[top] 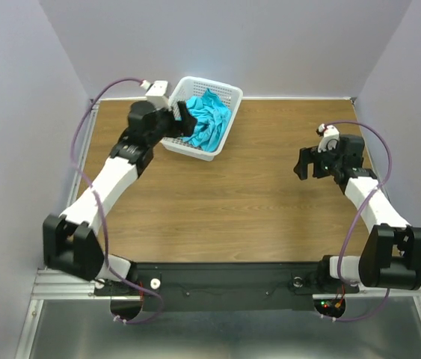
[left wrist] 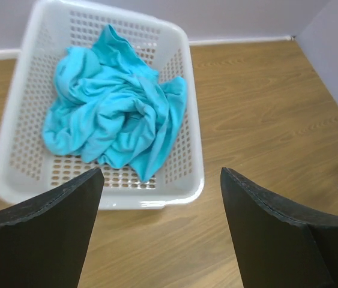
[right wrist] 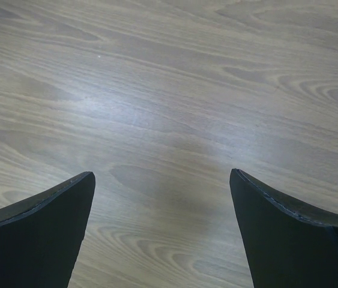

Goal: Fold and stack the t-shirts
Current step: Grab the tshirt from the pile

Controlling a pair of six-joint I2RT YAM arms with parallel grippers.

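Observation:
A crumpled turquoise t-shirt [top: 209,120] lies bunched inside the white mesh basket [top: 225,88] at the back left of the table. My left gripper [top: 180,120] hovers at the basket's near-left side, open and holding nothing. In the left wrist view the t-shirt [left wrist: 114,114] fills the middle of the basket [left wrist: 156,201], and the left gripper [left wrist: 161,171] stands with its jaws wide apart over the basket's near rim. My right gripper [top: 307,162] is open above bare wood on the right. In the right wrist view the right gripper [right wrist: 162,174] has only table between its fingers.
The wooden table [top: 240,202] is walled in by pale panels at the back and both sides. The basket sits by the back wall, left of centre. Purple cables loop off both arms.

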